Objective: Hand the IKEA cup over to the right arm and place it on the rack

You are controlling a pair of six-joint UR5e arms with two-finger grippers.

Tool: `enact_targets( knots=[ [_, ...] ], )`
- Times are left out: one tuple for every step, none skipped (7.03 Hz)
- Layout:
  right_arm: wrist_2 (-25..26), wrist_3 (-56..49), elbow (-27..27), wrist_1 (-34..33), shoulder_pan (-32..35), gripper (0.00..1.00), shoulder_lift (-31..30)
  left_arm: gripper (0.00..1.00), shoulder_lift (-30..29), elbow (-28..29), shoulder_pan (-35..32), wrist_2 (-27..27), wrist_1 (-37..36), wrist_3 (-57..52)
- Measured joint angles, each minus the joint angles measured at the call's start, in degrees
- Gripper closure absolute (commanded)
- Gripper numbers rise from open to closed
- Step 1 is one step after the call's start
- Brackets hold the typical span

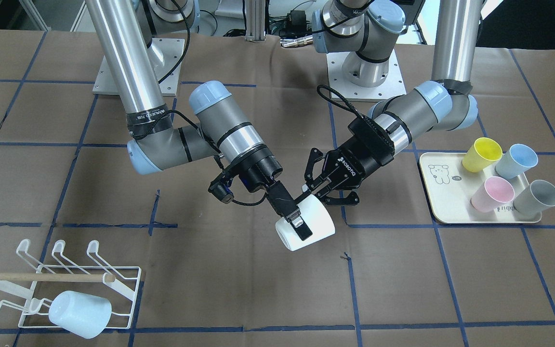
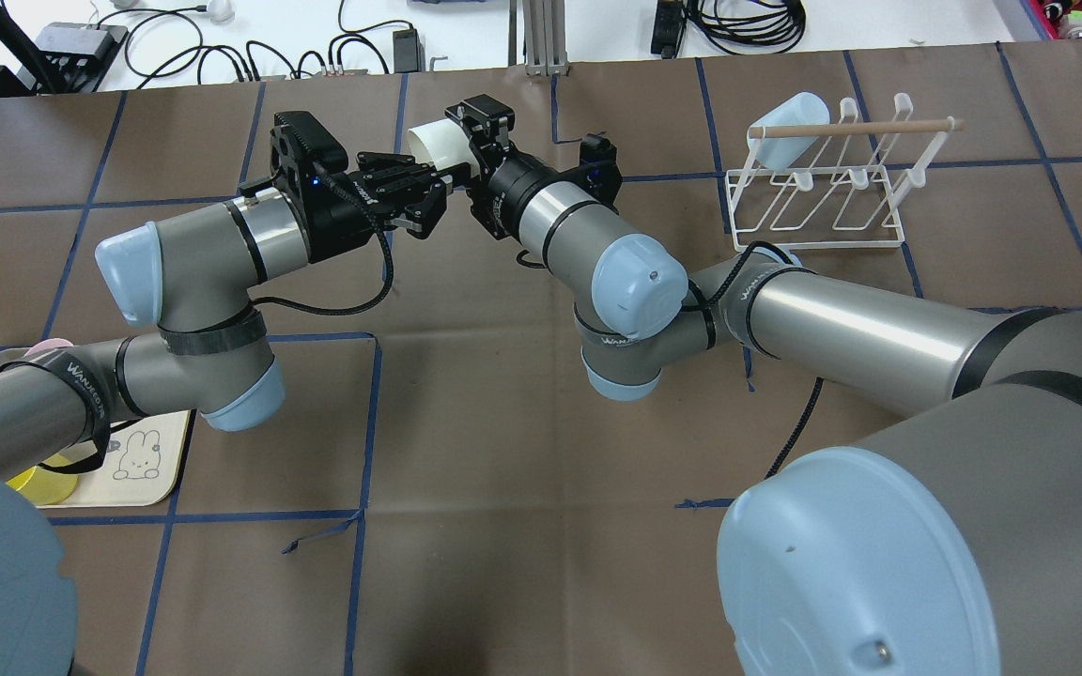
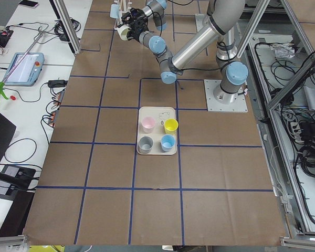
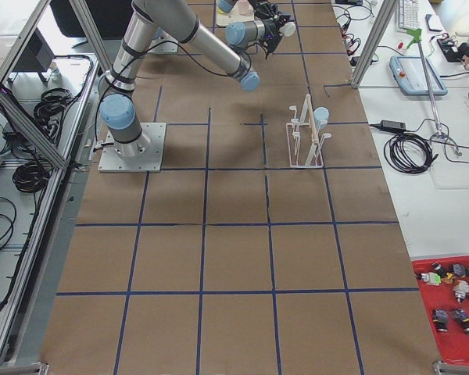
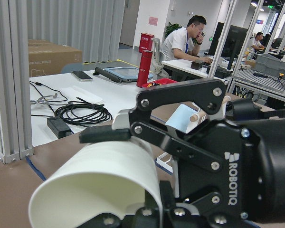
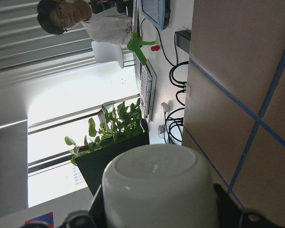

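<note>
— Where the two arms meet, what do you see on your feeds?

— I see the cup (image 1: 320, 222), white, off the table and lying on its side in the air. It is well apart from the rack (image 1: 72, 284), between the rack and the tray (image 1: 439, 202).

— Who has it?

— My right gripper (image 1: 301, 227) is closed on it. One flat finger lies pressed across the wall, and on my right wrist camera the cup's base fills the space between the fingers.

— And the left?

— My left gripper (image 1: 328, 193) is at the cup's wider end, claw fingers nearly closed on the cup's wall. On my left wrist camera the upper pad (image 5: 104, 134) sits on the wall.

— The rack itself?

— It stands on the table with its dowel (image 1: 41, 276) across it. A pale cup (image 1: 80, 313) sits tilted at one corner.

— The tray?

— It lies farther from the rack than the cup. It holds a yellow cup (image 1: 482, 154), a blue cup (image 1: 516, 161), a pink cup (image 1: 492, 193) and a grey cup (image 1: 537, 197), mouths up.
</note>
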State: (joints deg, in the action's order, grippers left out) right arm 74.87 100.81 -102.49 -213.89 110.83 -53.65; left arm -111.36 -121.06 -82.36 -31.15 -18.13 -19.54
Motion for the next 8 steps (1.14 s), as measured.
enact_targets(
  knots=[
    [0.01,0.0,0.0,-0.03,-0.07,0.56,-0.03,0.04,0.11,0.06,0.0,0.04,-0.01,0.86],
    [0.01,-0.02,0.01,-0.03,-0.08,0.57,-0.07,0.04,0.39,0.02,0.06,0.07,0.01,1.66],
    [-0.01,-0.05,0.01,-0.03,-0.08,0.59,-0.11,0.04,0.75,-0.09,0.35,0.08,0.02,2.13],
    [-0.02,-0.12,0.01,-0.01,-0.11,0.61,-0.19,0.04,1.21,-0.3,1.08,0.1,0.0,2.49],
    [-0.02,-0.35,0.07,0.0,-0.39,0.61,-0.34,0.04,2.04,-1.11,2.51,0.14,-0.1,2.66],
    [-0.01,-0.95,0.1,-0.1,-1.21,0.68,-0.52,0.04,3.95,-3.28,4.96,0.16,-0.19,2.72],
    [0.05,-2.33,0.04,-0.25,-2.74,0.73,-0.66,0.03,6.88,-6.44,7.93,0.13,-0.09,2.74],
    [0.08,-5.35,-0.14,-0.33,-4.87,0.73,-0.89,0.03,9.52,-9.16,10.69,0.07,0.25,2.75]
  ],
)
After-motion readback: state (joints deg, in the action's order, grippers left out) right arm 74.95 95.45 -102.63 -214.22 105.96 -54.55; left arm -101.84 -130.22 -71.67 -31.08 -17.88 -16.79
